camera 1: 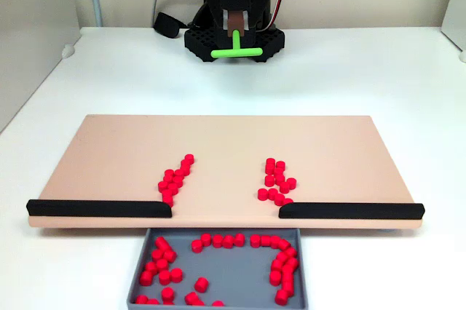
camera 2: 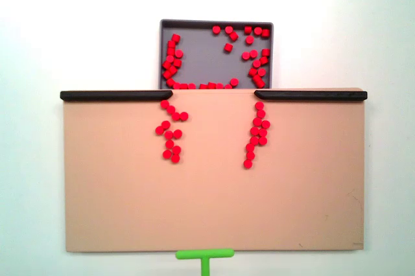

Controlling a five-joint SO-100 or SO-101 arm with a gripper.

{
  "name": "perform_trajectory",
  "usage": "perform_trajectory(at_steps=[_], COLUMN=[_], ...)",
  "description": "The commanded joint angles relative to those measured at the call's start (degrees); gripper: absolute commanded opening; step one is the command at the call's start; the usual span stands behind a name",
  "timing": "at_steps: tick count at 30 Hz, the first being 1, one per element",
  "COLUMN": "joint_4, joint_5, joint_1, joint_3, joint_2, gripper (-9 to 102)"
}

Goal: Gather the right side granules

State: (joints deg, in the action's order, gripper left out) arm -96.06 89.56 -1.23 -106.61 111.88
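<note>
Two loose lines of red granules (camera 1: pixel 277 179) lie on the beige board (camera 1: pixel 218 142): about twelve at centre right and twelve at centre left in a fixed view. Two black bars (camera 1: pixel 98 208) edge the board. Many more granules fill the grey tray (camera 1: pixel 218 295) below. At top centre, the pincer (camera 1: pixel 237 33) is closed on the green T-shaped stick (camera 1: pixel 237 52).

Tiny red cylindrical granules (camera 1: pixel 277 180) (camera 2: pixel 171 135): loose cluster on board, near black bar end.
</note>
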Motion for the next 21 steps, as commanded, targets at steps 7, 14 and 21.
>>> perform_trajectory(at_steps=[7, 14, 21], joint_4=[0.2, 0.8, 9.1], joint_5=[2.0, 14.5, 30.6], joint_1=[-1.3, -6.5, -14.6], joint_3=[1.2, 1.3, 3.9], joint_2=[0.4, -1.1, -6.8], gripper=[2, 1, 0])
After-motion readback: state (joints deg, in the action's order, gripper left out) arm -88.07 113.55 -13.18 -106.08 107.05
